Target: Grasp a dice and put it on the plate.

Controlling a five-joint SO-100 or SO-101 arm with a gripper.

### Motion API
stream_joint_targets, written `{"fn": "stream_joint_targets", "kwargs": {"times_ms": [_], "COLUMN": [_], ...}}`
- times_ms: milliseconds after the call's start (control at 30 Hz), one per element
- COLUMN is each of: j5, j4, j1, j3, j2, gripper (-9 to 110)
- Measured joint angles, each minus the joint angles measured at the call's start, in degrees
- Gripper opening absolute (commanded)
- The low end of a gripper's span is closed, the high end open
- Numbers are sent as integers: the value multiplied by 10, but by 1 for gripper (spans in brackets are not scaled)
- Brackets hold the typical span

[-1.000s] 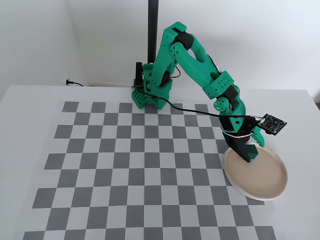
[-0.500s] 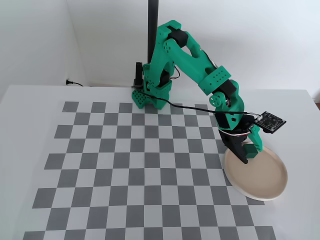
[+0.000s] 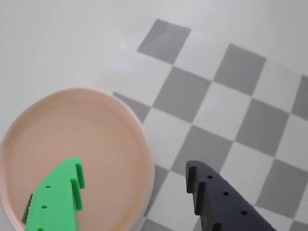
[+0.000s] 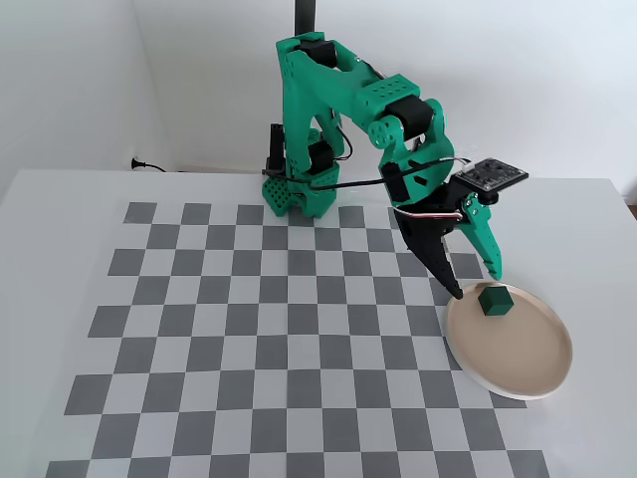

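We see the dice [image 4: 495,300] resting on the plate [image 4: 537,378], near the plate's rim on the arm's side. Our hand [image 4: 477,282] hangs wide open and empty just above the dice, apart from it. The wrist view shows the plate [image 3: 57,130] and a sliver of the dice behind the green finger.

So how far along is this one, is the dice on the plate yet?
It looks done. In the fixed view the dice sits on the plate, near its far edge, free of the arm. The gripper is open and empty, raised just above the plate's edge; the wrist view shows its two fingers spread, nothing between them, and the dice is mostly hidden behind the green one. Nothing is in hand; only pulling the arm away seems left.
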Motion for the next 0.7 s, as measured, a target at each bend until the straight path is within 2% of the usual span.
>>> {"fn": "stream_joint_targets", "kwargs": {"times_ms": [300,433,700], "j5": [-16,-10,19], "j4": [-33,-47,-112], "j1": [116,166,242], "j3": [127,183,328], "j2": [187,248,343], "gripper": [9,-4,-4]}}
